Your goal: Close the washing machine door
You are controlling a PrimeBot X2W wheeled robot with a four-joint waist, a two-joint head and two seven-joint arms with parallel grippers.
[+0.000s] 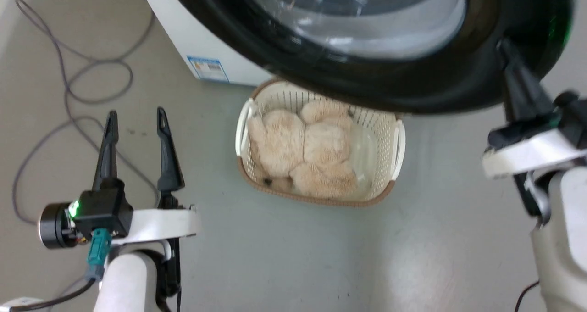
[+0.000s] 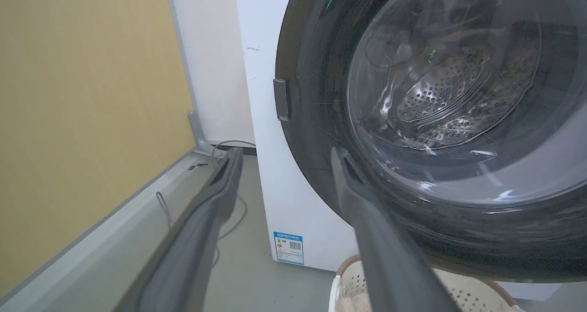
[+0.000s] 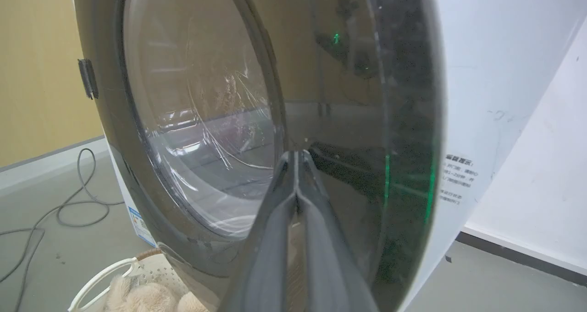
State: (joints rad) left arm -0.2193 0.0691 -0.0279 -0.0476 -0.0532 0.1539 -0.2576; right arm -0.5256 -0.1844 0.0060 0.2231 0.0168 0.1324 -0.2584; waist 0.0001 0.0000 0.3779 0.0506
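Labels first: a small blue sticker [image 2: 288, 247] sits low on the front corner of the washing machine [image 2: 275, 188]. It carries a square code, but its print is too fine to read. In the right wrist view, a few lines of dark characters [image 3: 458, 179] are printed on the white panel beside the door, also too small to make out.

The washing machine door [image 1: 390, 89] is a big round glossy black ring around a bulging clear glass bowl. It stands swung out from the white box and hangs above the laundry basket [image 1: 399, 142]. A small grey tab [image 2: 280, 98] sticks out of its rim. The drum's perforated steel shows through the glass.

The right claw [image 3: 296, 155] has its two long dark fingers pinched together with nothing between them. The tip lies at the black rim, apparently touching it. A green glint runs down the gloss just beside it.

The left claw [image 1: 136, 113] is spread wide over the grey floor and holds nothing, well apart from the door.

The basket is cream perforated plastic with a brown woven-look rim and pale handles. A fluffy beige plush bundle [image 1: 307, 151] lies inside it. A thin grey cable [image 1: 69, 87] loops over the floor at the left, and a tan wall panel [image 2: 91, 96] stands beyond.
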